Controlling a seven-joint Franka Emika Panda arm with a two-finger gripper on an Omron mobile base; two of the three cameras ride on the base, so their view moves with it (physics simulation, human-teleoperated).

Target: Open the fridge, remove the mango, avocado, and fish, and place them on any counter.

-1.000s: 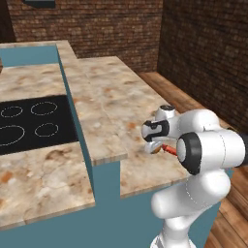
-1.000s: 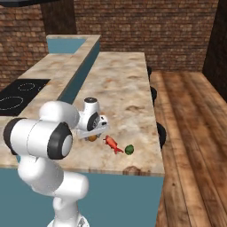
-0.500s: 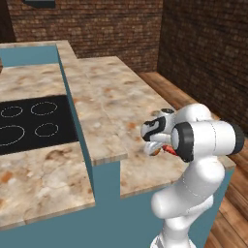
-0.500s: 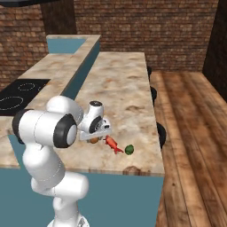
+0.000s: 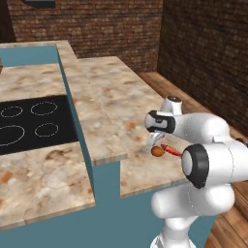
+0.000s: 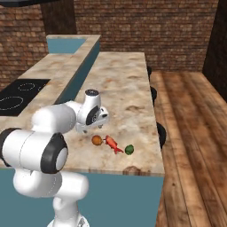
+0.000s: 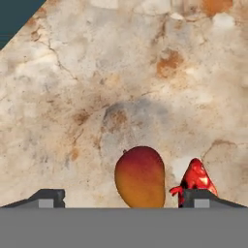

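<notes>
The gripper (image 7: pixel 124 197) hangs spread wide just over the counter (image 6: pixel 128 84), fingers well apart, the mango (image 7: pixel 140 177) lying loose below them. At its 3 o'clock sits the red fish (image 6: pixel 111 144), and beyond that the green avocado (image 6: pixel 129 149). All three look delivered; by my reckoning nothing's left but backing away.

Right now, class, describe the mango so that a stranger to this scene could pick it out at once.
Find the beige speckled counter and look near its front edge, just ahead of the gripper. Three small items lie in a row there: the mango, a red fish, a dark green avocado. The mango is the smooth orange-brown oval nearest the gripper.
</notes>
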